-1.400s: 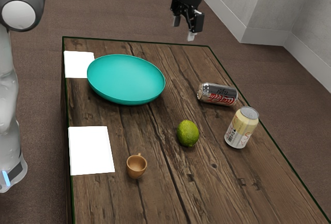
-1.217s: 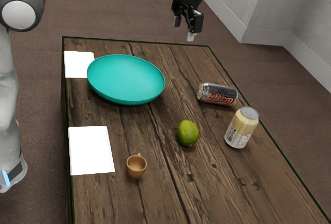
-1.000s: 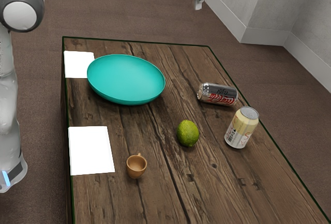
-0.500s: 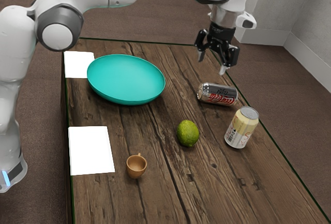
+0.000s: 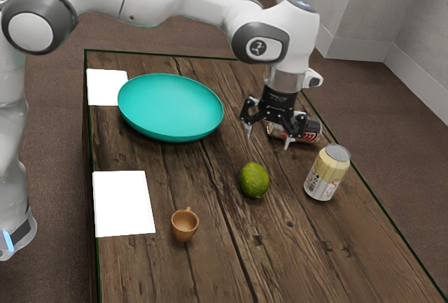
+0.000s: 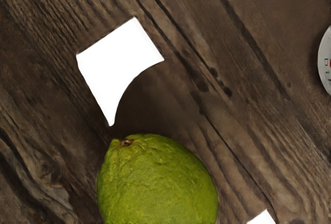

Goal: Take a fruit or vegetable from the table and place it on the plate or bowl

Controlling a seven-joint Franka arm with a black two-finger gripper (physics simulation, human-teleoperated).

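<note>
Gripper (image 5: 269,135) hangs low over the table (image 5: 301,261) with its two black fingers spread apart and nothing between them. In the exterior view it is just on the far side of the lime (image 5: 255,180), close in front of the cola can (image 5: 305,129) lying on its side. The lime sits on the bare planks near the table's middle. The teal plate (image 5: 170,106) lies well apart, toward the exterior view's left and farther back. An upright yellow can (image 5: 326,171) stands to the exterior view's right of the lime, and a small brown cup (image 5: 185,224) stands nearer the front.

In the wrist view the lime (image 6: 155,180) lies just under the hand, off centre, its stem end toward a white fingertip (image 6: 116,63).

The step in hand looks like the approach. To do it well, bring the hand squarely over the lime before descending, keep the fingers wide, and straddle its widest part. A round fruit is likely to roll if one finger touches first.
</note>
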